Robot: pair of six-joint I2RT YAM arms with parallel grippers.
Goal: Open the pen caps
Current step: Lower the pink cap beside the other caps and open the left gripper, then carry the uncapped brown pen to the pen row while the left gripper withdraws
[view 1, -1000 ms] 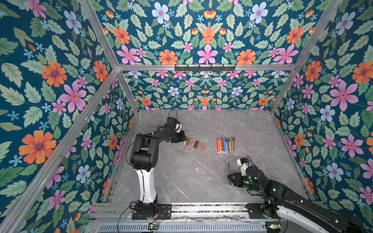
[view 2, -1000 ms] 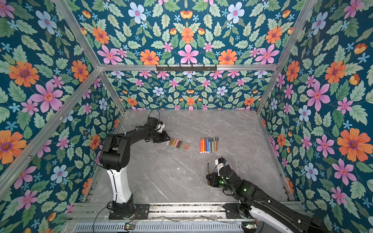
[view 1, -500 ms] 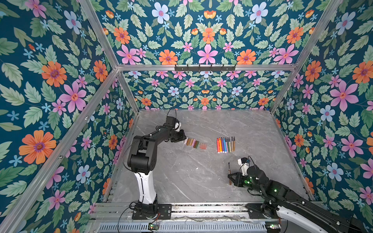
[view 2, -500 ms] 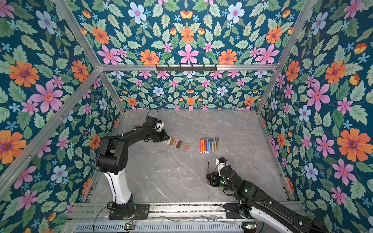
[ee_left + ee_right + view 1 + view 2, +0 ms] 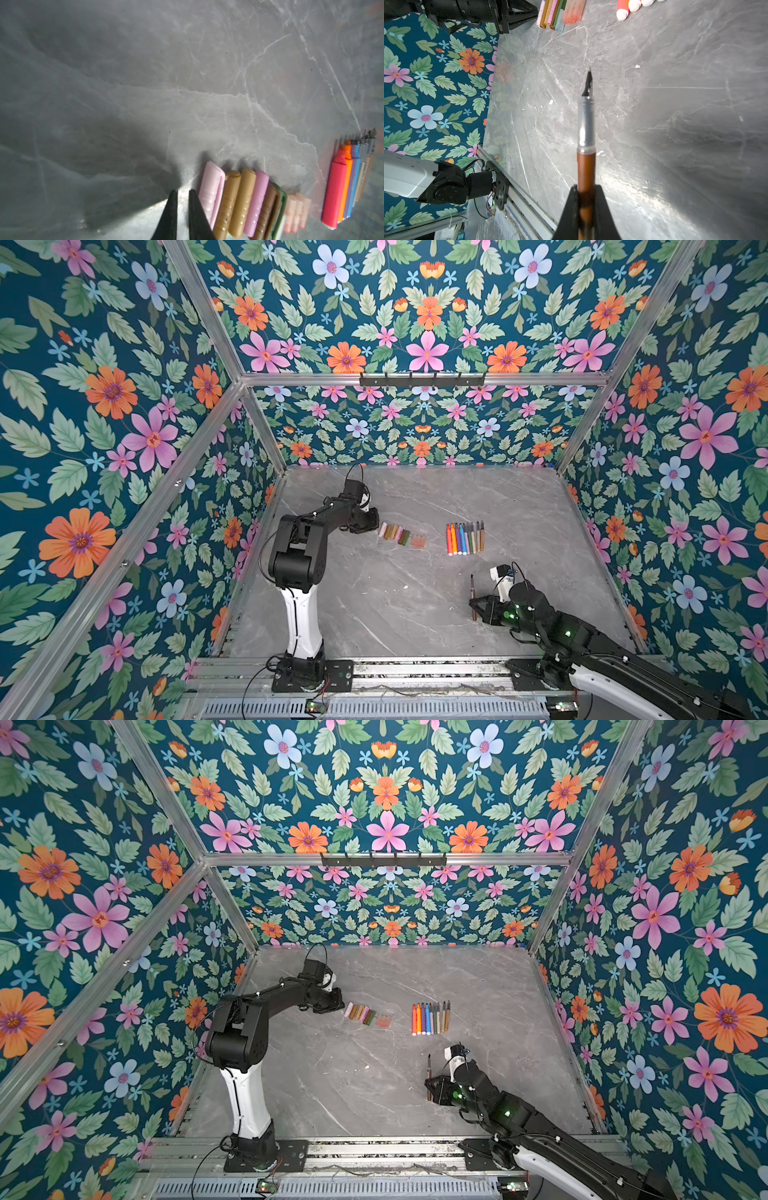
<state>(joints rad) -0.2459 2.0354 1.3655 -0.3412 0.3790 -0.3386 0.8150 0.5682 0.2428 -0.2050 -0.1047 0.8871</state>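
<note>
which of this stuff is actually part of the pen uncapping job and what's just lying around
Part of the job: row of caps, row of pens, brown pen in the right pincer.
Just there: hook rail, white specks on the table.

Worktop (image 5: 374, 614): grey marble-pattern slab, pale veining; small white specks (image 5: 550, 101) lie scattered near its middle; floral wall panels (image 5: 104, 406) enclose the left, right and far edges; aluminium frame bars (image 5: 202, 306) rise from the far corners; black hook rail (image 5: 422, 380) mounted above the far edge; slotted grille (image 5: 374, 709) below the near edge.
</note>
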